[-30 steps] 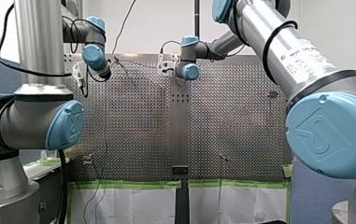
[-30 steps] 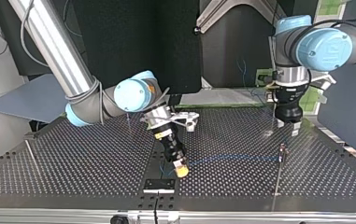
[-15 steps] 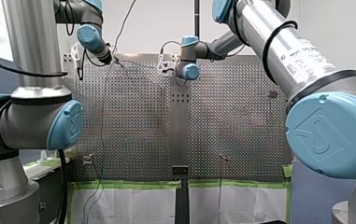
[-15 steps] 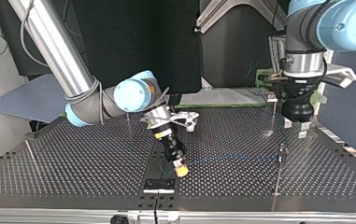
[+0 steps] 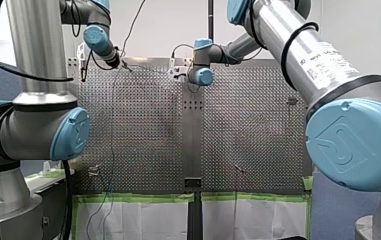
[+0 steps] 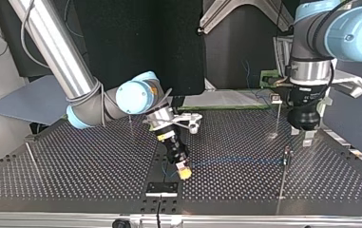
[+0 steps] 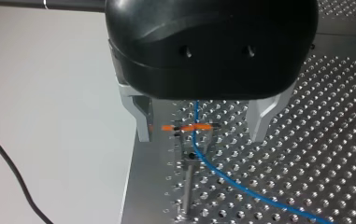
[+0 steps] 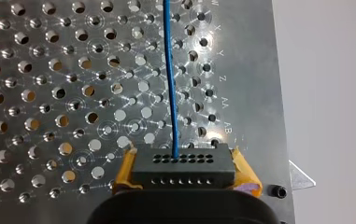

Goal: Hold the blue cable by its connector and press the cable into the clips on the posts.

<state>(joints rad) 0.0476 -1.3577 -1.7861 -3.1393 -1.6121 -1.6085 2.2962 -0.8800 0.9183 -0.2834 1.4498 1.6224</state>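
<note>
My right gripper (image 8: pixel 185 174) is shut on the black connector (image 8: pixel 183 161), its yellow pads (image 8: pixel 245 173) on either side. The blue cable (image 8: pixel 169 79) leaves the connector and runs straight ahead over the perforated plate. In the top view my right gripper (image 6: pixel 184 171) sits low near the front edge, and the cable (image 6: pixel 235 162) stretches to a post (image 6: pixel 287 154) at the right. My left gripper (image 7: pixel 201 137) hangs open above that post's orange clip (image 7: pixel 192 127), where the cable (image 7: pixel 222 175) crosses. The same left gripper (image 6: pixel 301 136) shows just above the post in the top view.
A taller post with a clip (image 6: pixel 275 99) stands behind my left gripper, and thin posts (image 6: pixel 31 156) rise at the top view's left. A black bracket (image 6: pixel 162 188) sits at the table's near edge. Green-taped sheets (image 5: pixel 138 198) border the table in the front view.
My left arm has moved slightly toward the top view's camera, stopping over the clipped post, its fingers still open. My right gripper and the connector have stayed put.
</note>
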